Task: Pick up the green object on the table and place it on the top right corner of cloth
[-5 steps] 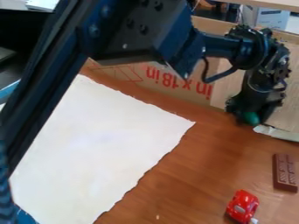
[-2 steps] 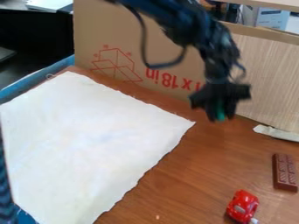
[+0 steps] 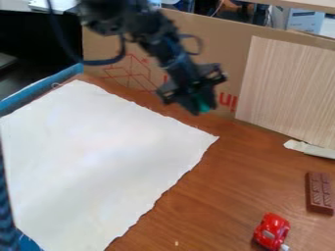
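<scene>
Before the cardboard (image 3: 226,44), the gripper (image 3: 197,106), grasping the green object (image 3: 204,105), has swung from three o'clock to two, likely bringing placement on the cloth (image 3: 98,157) closer.

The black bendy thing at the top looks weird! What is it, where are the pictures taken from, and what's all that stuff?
That is a robot arm, a machine a bit like your own arm. At its end is a black gripper, which works like a hand. It is holding a small green object up in the air, between the white cloth and the cardboard wall at the back. Most of the green object is hidden, so I can't tell what it is.

The pictures all come from one camera that looks down at a slant.

On the brown wooden table lies the big white cloth. To the right are a little red toy car and a brown block that looks like a chocolate bar.
</scene>
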Tool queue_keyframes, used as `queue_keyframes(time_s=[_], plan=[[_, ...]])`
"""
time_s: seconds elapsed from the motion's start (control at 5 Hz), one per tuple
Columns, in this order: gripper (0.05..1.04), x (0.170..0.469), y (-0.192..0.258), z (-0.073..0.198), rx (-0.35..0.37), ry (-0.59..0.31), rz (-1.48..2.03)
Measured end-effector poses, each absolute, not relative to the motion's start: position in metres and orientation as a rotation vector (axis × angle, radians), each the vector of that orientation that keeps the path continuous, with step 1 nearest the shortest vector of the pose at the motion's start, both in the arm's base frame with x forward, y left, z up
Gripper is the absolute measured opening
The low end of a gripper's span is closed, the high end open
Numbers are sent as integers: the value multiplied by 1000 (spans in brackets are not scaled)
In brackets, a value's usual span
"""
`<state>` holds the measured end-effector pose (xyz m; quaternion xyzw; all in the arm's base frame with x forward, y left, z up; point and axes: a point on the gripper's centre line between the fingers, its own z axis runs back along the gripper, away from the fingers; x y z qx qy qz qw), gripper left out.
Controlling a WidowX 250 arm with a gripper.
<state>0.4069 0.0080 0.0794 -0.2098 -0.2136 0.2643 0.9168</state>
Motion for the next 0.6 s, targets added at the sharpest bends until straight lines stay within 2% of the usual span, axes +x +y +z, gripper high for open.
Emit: queue_keyframes(time_s=[0.2, 0.4, 0.6], plan=[[408, 396, 28, 76, -472, -395, 502], [408, 391, 37, 31, -442, -277, 480], [408, 394, 39, 13, -427, -248, 475]])
